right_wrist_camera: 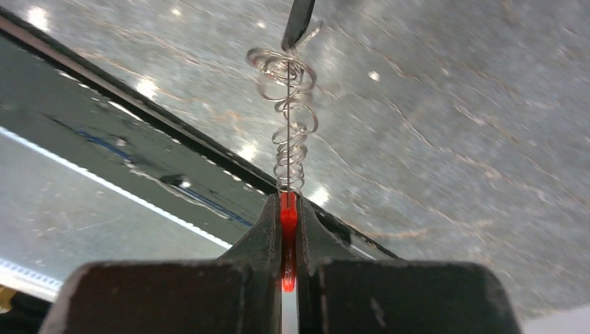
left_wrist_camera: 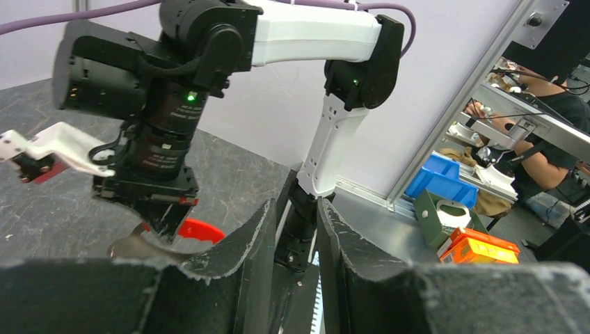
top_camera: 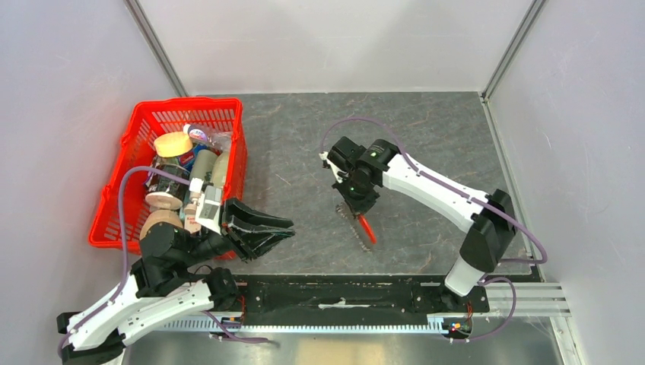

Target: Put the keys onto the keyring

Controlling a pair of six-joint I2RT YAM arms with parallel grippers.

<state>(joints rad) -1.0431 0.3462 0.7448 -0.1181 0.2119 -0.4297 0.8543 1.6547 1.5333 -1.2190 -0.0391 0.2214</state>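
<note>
Mid-table, right gripper [top_camera: 357,207] well apart from the walls [top_camera: 76,76] and the red basket [top_camera: 237,144]; left gripper [top_camera: 289,230] near the front edge of the table [top_camera: 433,129], just beside that basket. Beyond the rings of the keyring [right_wrist_camera: 289,139], dark tip [right_wrist_camera: 299,19] cut off, keys not made out. Right clamped on the keyring's red strip [right_wrist_camera: 287,217]; left parted, empty

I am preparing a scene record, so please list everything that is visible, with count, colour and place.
Table: one, dark grey, under everything.
Basket: one, red, left side.
Containers: several, mixed colours, in the basket.
Keyring: one, grey coils with red strip, mid-table.
Bin: one, blue, beyond the table.
Left gripper: one, black, open, beside the basket.
Right gripper: one, black, shut on the keyring.
</note>
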